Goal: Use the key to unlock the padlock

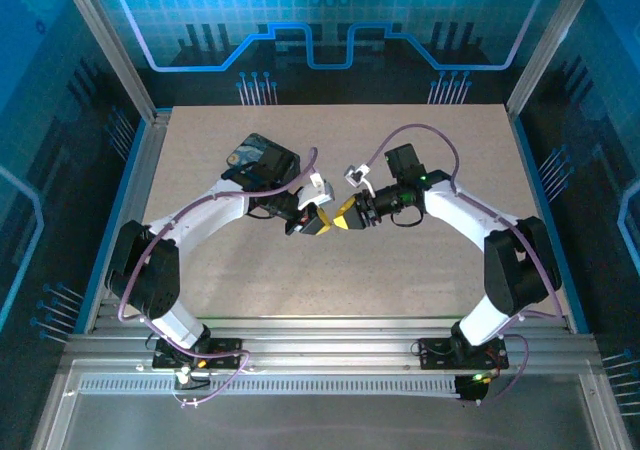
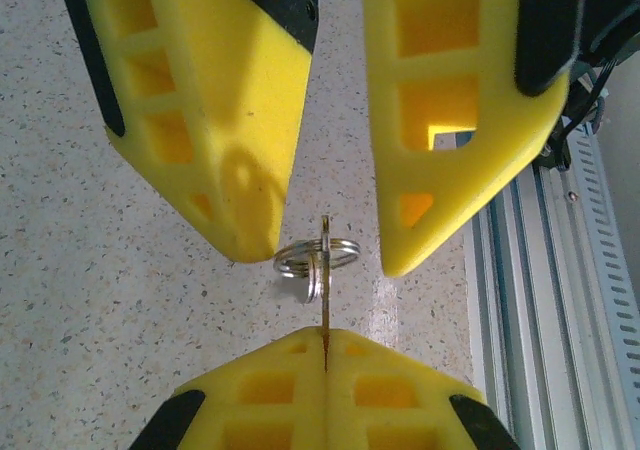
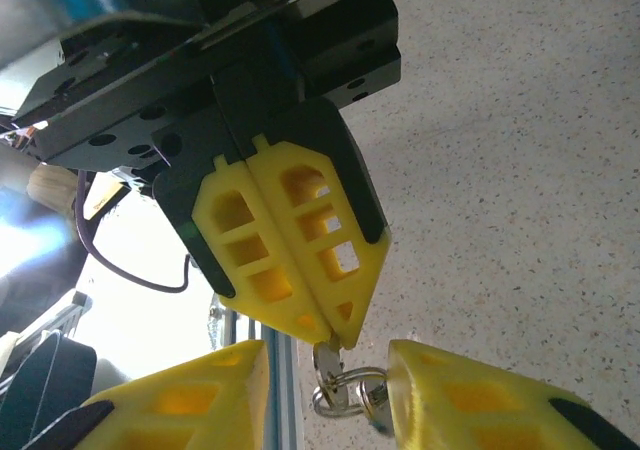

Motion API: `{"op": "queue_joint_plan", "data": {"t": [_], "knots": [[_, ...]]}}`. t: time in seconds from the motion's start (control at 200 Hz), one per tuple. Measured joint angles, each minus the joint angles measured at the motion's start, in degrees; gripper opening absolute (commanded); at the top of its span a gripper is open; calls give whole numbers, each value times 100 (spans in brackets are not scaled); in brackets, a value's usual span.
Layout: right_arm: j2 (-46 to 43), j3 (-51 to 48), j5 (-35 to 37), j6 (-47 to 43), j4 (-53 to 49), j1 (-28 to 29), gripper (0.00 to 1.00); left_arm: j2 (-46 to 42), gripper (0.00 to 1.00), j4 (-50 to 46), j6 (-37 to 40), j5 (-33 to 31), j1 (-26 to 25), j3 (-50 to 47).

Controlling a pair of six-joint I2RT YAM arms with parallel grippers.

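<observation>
Step in hand: key transfer or regrasp in mid-air, both end effectors tip to tip above mid-table (image 1: 420, 290).

Left end effector (image 2: 325, 342): pads shut flat on the key (image 2: 326, 305). The thin grey blade stands edge-on out of the seam between them. A split ring (image 2: 316, 256) hangs through the key's head, just clear of the pads.

Right end effector (image 3: 327, 355): jaws at a moderate gap, holding nothing. Its two yellow fingers straddle the ring and the key head, one to each side. From the left wrist, one fingertip (image 2: 255, 245) seems to touch the ring's edge; the angle is too steep to be sure.

Judgement: early in the task. The key is up off the table, and it is not yet at the padlock's keyway.

Next move calls for the right jaws to close squarely on the key head, not on the loose ring, which would let the key swing. The left should hold firm until that grip is set. Risk: a thin blade slipping or twisting between soft pads.

Further back, left of centre: a dark rectangular tin (image 1: 262, 158) with a blue-yellow swirl print, lying behind the left forearm.

Writing: none legible. The tin shows pattern only. The back panel (image 1: 330, 10) carries a gear and circuit-line graphic, no words.
</observation>
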Motion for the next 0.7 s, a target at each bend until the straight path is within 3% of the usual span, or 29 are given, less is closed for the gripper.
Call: {"op": "queue_joint_plan", "data": {"t": [0.12,0.355,0.51,0.7], "knots": [[9,7,17,0,0,28,23,0,0,-2,-2,13,0,0],[52,17,61,-22,-7,79,13,0,0,-37,-2,50,0,2],[63,26,109,-11,-2,92,0,0,0,-114,-2,50,11,2],[66,26,181,57,-11,107,0,0,0,-170,-2,52,33,2]]}}
